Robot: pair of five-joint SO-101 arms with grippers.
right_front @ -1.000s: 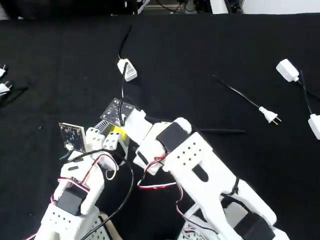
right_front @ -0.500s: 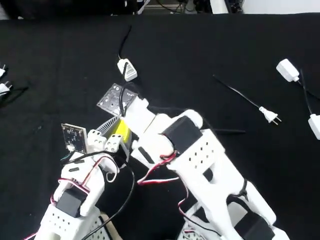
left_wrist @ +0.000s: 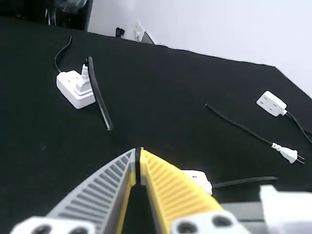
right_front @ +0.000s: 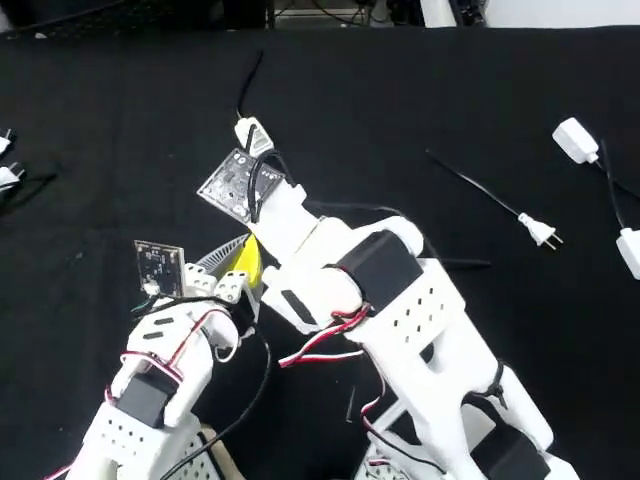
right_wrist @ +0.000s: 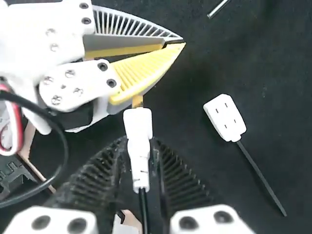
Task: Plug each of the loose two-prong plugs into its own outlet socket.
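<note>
My right gripper [right_wrist: 139, 152] has black ribbed fingers shut on a white two-prong plug [right_wrist: 138, 139], whose brass prongs point at the yellow finger of my left gripper [right_wrist: 178, 43]. The left gripper [left_wrist: 138, 155] is shut, grey and yellow fingers meeting at the tip, with nothing seen between them. A free white outlet socket [right_wrist: 224, 117] lies on the black table just beside both grippers. In the high view the right arm's wrist [right_front: 330, 226] covers its gripper, and the left gripper [right_front: 250, 243] sits under it. Another loose plug [right_front: 540, 232] lies at the right.
A white outlet [right_front: 255, 137] with a plug in it lies just beyond the right wrist. Two more outlets [right_front: 575, 140] [right_front: 630, 250] sit at the right edge, and small plugs [right_front: 6, 176] at the left edge. A black cord [right_front: 470, 185] crosses the mat.
The right arm has lifted its gripper, hardly moving across the table, its wrist rising in the high view. The left arm has barely moved.
</note>
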